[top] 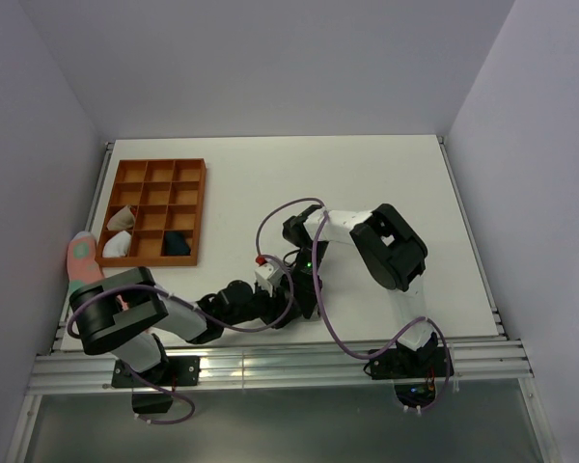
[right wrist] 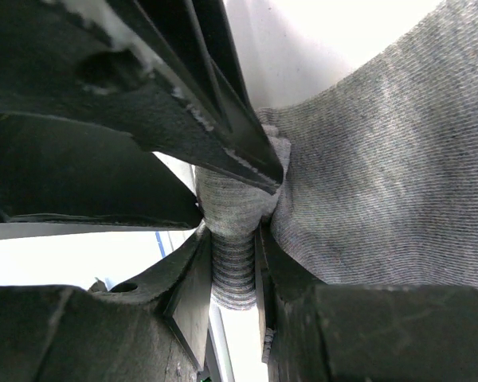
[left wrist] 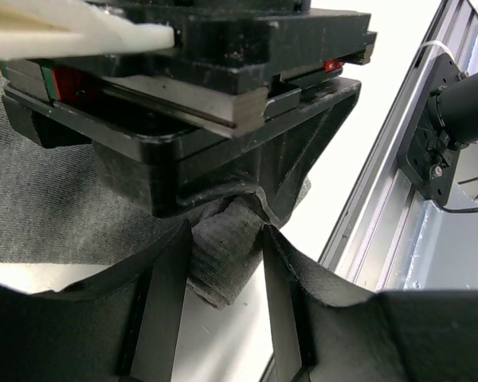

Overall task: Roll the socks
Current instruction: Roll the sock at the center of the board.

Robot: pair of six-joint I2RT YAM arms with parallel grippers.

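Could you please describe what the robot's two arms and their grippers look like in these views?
The left arm and right arm are both built from bulky black joint housings joined by pale silver-white links, with thin purple cables looping loosely along them. The left gripper and right gripper have matte black, wedge-shaped fingers with slightly scuffed edges.

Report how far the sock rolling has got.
Done: bundles sit in the tray. In hand: the right end effector clamps a fold of the grey sock, and the left end effector straddles it too. Left: most of the sock lies spread out, unrolled.
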